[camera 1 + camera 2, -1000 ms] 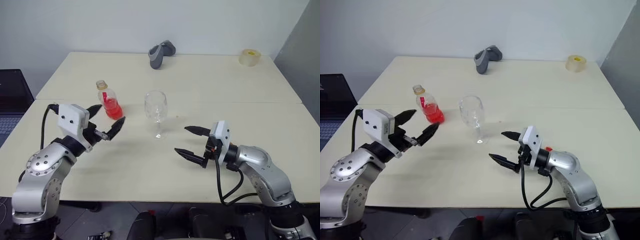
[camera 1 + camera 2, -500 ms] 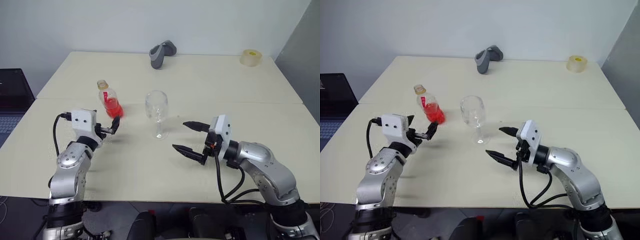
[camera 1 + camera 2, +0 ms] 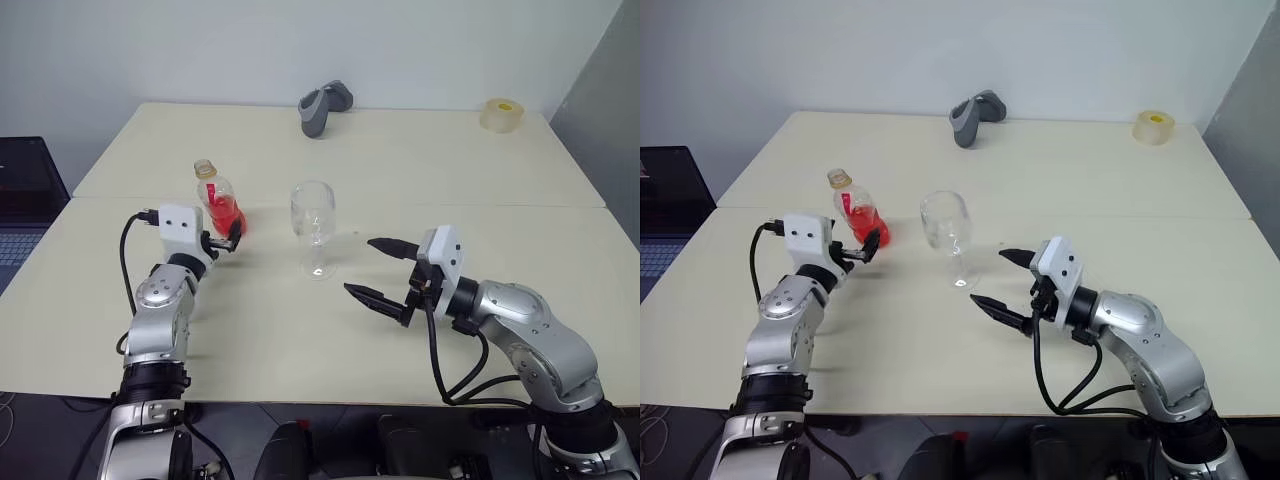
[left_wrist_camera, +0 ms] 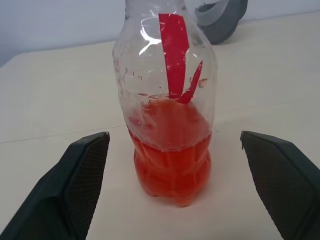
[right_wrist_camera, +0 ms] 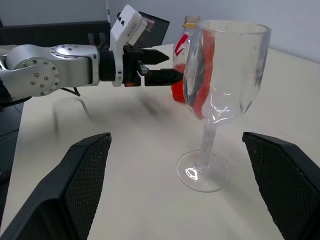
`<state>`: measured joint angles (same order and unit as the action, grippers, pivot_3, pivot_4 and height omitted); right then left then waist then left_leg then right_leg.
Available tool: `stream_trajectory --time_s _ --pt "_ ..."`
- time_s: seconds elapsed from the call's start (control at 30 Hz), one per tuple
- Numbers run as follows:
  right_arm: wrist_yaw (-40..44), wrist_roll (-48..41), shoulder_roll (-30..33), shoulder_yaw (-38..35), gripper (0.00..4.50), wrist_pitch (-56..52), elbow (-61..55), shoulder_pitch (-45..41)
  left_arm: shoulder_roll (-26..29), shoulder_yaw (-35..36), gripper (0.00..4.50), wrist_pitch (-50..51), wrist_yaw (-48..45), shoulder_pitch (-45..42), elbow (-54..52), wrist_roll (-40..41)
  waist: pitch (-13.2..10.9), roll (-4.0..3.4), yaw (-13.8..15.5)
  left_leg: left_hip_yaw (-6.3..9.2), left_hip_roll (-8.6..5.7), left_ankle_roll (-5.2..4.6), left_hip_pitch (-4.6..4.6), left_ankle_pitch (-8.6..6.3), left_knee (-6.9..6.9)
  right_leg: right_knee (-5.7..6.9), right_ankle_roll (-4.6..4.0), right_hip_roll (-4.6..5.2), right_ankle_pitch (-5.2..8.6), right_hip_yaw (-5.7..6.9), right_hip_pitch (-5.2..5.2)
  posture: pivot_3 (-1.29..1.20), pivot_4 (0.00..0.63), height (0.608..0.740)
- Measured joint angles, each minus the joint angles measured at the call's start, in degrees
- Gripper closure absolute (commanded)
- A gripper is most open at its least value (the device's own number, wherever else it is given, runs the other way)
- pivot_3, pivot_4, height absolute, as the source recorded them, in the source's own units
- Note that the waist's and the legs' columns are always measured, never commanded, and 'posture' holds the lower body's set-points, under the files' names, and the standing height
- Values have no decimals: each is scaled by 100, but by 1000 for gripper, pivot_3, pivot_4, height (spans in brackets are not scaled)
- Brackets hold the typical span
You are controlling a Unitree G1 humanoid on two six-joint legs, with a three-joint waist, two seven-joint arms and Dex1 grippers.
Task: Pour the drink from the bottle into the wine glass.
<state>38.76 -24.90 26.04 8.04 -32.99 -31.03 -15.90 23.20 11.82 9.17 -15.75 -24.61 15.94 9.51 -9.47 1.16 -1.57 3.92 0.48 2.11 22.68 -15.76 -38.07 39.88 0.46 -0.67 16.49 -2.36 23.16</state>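
Standing on the bench point(image 3: 420, 180), the bottle point(image 3: 219, 203) of red drink point(image 4: 170, 155) sits just ahead of the left tool's point(image 3: 225, 237) wide-spread fingers, untouched; beside it the wine glass point(image 3: 313, 226); right tool point(image 3: 385, 270) wide, empty.

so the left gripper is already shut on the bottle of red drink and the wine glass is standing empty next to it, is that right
Not quite. The left gripper is open, its fingers apart and still short of the bottle, as the left wrist view shows. The wine glass does stand empty beside it.
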Motion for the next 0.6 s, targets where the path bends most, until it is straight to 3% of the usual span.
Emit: stream_trajectory --time_s 0.6 --pt "-45 -6 4 5 17 -8 -11 -46 -4 -19 0 -925 -421 -1306 2482 -46 1 1 -2 5 -2 0 5 0 -3 1 0 0 0 8 2 0 150 740"
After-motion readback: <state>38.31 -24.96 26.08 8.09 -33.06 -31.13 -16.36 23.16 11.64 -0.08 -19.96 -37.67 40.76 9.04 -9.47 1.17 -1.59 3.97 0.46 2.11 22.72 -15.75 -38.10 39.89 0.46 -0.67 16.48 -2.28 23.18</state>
